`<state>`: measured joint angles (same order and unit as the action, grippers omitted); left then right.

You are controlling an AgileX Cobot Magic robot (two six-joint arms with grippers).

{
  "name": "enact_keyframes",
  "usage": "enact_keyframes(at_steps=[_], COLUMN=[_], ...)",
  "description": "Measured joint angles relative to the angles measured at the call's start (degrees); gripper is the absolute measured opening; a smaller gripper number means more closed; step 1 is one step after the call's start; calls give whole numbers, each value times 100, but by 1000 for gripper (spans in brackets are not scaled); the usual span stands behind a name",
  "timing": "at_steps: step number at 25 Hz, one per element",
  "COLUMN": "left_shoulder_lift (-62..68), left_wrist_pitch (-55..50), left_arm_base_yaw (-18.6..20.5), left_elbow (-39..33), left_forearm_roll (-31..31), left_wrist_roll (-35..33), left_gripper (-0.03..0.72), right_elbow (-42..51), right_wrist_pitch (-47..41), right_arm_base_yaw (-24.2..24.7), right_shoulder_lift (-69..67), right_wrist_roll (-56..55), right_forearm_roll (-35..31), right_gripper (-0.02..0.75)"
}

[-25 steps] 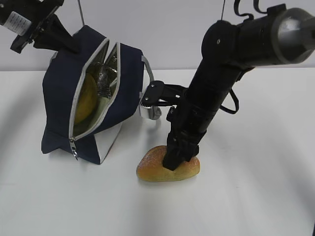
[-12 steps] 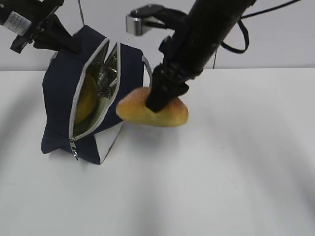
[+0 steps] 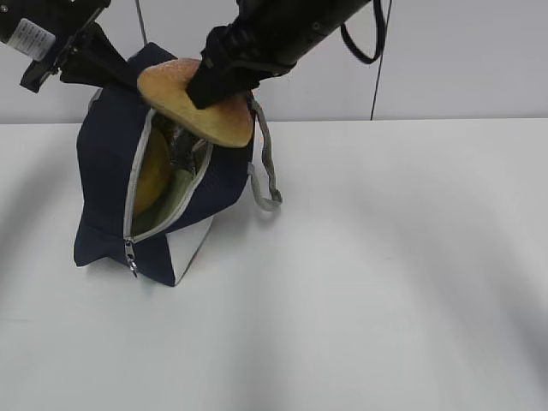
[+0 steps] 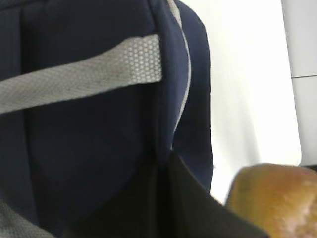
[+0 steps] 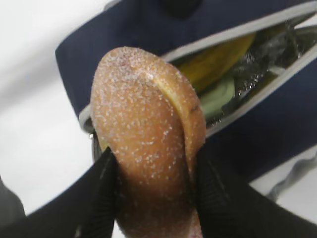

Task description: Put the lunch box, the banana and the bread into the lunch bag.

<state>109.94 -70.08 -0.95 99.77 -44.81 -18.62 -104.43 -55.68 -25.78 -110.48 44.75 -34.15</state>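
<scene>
The navy lunch bag (image 3: 103, 171) stands at the left of the table with its zipper open. My left gripper (image 3: 96, 62) is shut on the bag's top edge and holds it up; in the left wrist view its dark fingers (image 4: 198, 213) pinch the navy fabric (image 4: 89, 148). My right gripper (image 3: 210, 81) is shut on the bread (image 3: 193, 98) and holds it over the bag's open top. In the right wrist view the bread (image 5: 143, 129) sits between the two fingers. The banana (image 3: 152, 175) lies inside the bag. A pale green lunch box lid (image 5: 218, 96) shows beside the banana (image 5: 218, 57).
A grey strap handle (image 3: 267, 171) hangs down the bag's right side. The zipper pull (image 3: 130, 257) hangs at the bag's lower front. The white table (image 3: 385, 282) stretches to the right and front. A thin cable (image 3: 377, 68) hangs against the back wall.
My right gripper has lifted the bread off the table and carried it up and left, from beside the bag to over its open top. The left gripper has kept its hold.
</scene>
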Motion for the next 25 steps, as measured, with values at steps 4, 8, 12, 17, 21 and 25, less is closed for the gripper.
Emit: enact_keyframes(at_steps=[4, 8, 12, 17, 21, 25], left_shoulder_lift=[1, 1, 1, 1, 1, 1], left_wrist_pitch=[0, 0, 0, 0, 11, 11], left_arm_base_yaw=[0, 0, 0, 0, 0, 0], left_elbow=[0, 0, 0, 0, 0, 0], left_forearm_roll=[-21, -28, -53, -55, -59, -71], left_wrist_roll=[0, 0, 0, 0, 0, 0], left_gripper=[-3, -3, -3, -3, -3, -3], right_elbow=[0, 0, 0, 0, 0, 0], right_wrist_pitch=[651, 838, 882, 1313, 1750, 1844], right_arm_base_yaw=[0, 0, 0, -23, -100, -133], right_shoulder_lift=[-508, -1014, -1276, -1312, -1312, -1312], right_wrist_roll=[-9, -13, -13, -13, -13, 125], right_forearm_roll=[-468, -570, -592, -1146, -1382, -1402], right_gripper=[322, 321, 321, 398, 494, 546])
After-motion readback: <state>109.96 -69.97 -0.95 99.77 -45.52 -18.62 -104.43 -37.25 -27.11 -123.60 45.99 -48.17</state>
